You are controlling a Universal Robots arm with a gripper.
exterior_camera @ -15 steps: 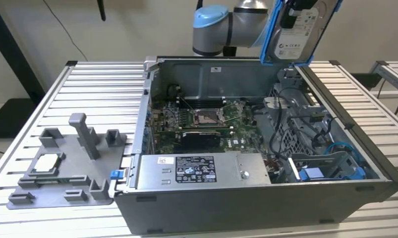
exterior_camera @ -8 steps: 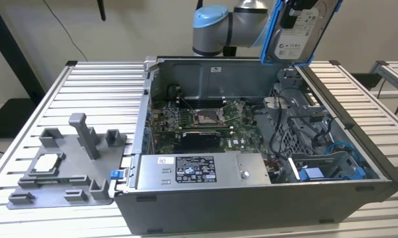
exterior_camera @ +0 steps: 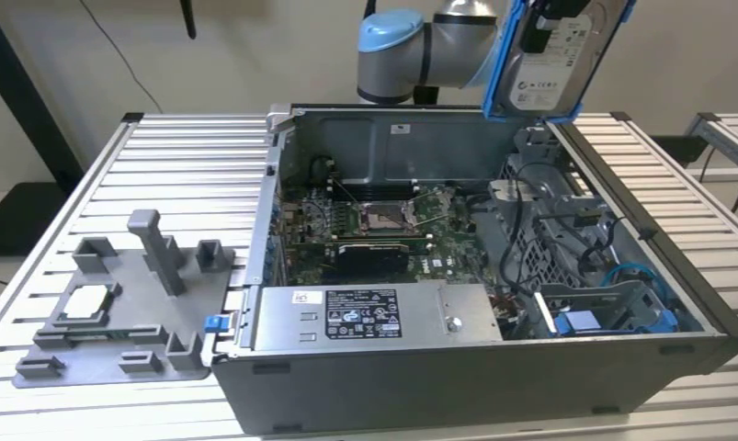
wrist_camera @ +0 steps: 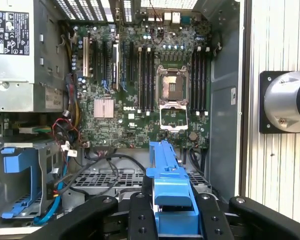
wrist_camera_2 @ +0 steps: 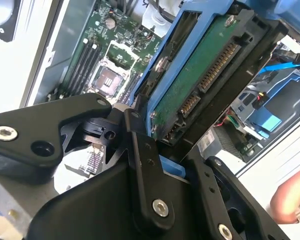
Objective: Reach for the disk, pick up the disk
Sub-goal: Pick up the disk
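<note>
Since the disk (exterior_camera: 552, 57) hangs at the top of the frame in the exterior view, well above the open computer case (exterior_camera: 492, 367), I take it the pick-up has been made and the drive is clear of its bay. It stands on edge, its white label facing the camera, the blue bracket running around it. The gripper (wrist_camera: 174, 212) is clamped on it: in the first wrist view the black fingers (wrist_camera: 140, 220) press in from either side of the blue bracket at the bottom centre of the frame, and in the second wrist view the drive's green underside and connector row (wrist_camera_2: 210, 75) slant across the upper right, pinned between the same black links. Holding it by the bracket edges looks sensible to me, since that keeps the pads off the circuit board.

Below, the case lies on its side with the motherboard (exterior_camera: 369, 220) exposed at the centre of the exterior view, the grey power supply (exterior_camera: 369, 317) in front of it, and a blue drive cage (exterior_camera: 614, 317) at the lower right. A second blue bracket (wrist_camera: 17, 180) sits at the lower left of the first wrist view.

Everything rests on a table of slatted aluminium profiles (exterior_camera: 185, 165). A grey plastic fixture (exterior_camera: 123, 303) stands at the lower left of the exterior view. A plain pale wall (exterior_camera: 258, 46) lies behind, and a bare bit of a person's arm (wrist_camera_2: 290, 200) shows at the lower right of the second wrist view.
</note>
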